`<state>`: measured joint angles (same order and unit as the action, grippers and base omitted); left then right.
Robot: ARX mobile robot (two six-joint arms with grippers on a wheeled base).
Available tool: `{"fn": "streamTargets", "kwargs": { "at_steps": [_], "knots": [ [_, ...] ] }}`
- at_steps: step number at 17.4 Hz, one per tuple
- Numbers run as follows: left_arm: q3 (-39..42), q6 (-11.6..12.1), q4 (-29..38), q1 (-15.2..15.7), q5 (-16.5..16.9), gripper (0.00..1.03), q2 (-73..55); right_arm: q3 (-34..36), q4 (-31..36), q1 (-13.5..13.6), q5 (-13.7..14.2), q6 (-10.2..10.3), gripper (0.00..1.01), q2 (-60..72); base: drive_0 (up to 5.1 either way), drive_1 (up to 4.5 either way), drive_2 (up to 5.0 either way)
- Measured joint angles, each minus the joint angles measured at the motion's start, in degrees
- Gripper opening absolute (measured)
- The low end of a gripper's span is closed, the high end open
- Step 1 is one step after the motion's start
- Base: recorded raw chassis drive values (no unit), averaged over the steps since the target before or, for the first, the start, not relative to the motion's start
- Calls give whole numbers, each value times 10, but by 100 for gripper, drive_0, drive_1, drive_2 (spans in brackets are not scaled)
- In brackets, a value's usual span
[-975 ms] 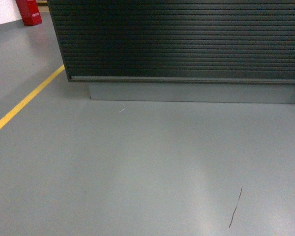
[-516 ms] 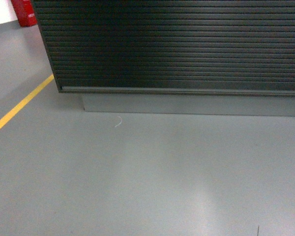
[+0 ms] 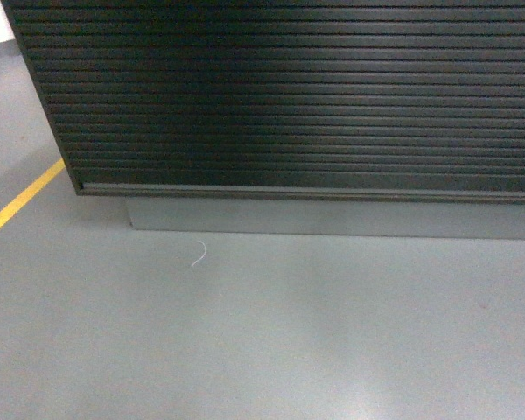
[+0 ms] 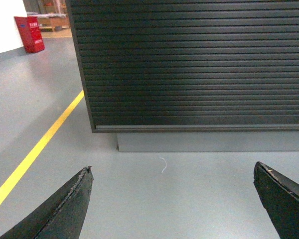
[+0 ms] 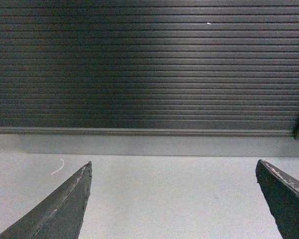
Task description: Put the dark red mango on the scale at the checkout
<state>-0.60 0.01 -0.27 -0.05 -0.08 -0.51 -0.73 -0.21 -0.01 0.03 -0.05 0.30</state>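
Note:
The checkout (image 3: 297, 96) fills the upper head view as a black counter front with horizontal ribs; only its slatted face and grey plinth show, not its top. It also stands ahead in the left wrist view, checkout (image 4: 189, 64), and in the right wrist view, checkout (image 5: 149, 64). The dark red mango and the scale are out of view. My left gripper (image 4: 173, 172) is open over bare grey floor with nothing between its fingers. My right gripper (image 5: 173, 167) is open too and holds nothing. Neither gripper shows in the head view.
A yellow floor line (image 3: 17, 203) runs diagonally left of the counter, also seen as the yellow line (image 4: 40, 147). A red box (image 4: 30, 34) stands far back left. A small white scrap (image 3: 198, 255) lies on the grey floor (image 3: 271, 341) near the plinth.
The counter front has grown larger and slid left and down in the head view; the red box and the dark floor mark have left the frame.

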Motion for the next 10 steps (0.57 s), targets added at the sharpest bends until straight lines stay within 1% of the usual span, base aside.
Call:
{"fn": "streamTargets", "kwargs": {
  "at_steps": [10],
  "knots": [
    [0,0,-1,0,0,98,0,0,0,0,0,0,98,0,6,434,-423]
  ]
}}
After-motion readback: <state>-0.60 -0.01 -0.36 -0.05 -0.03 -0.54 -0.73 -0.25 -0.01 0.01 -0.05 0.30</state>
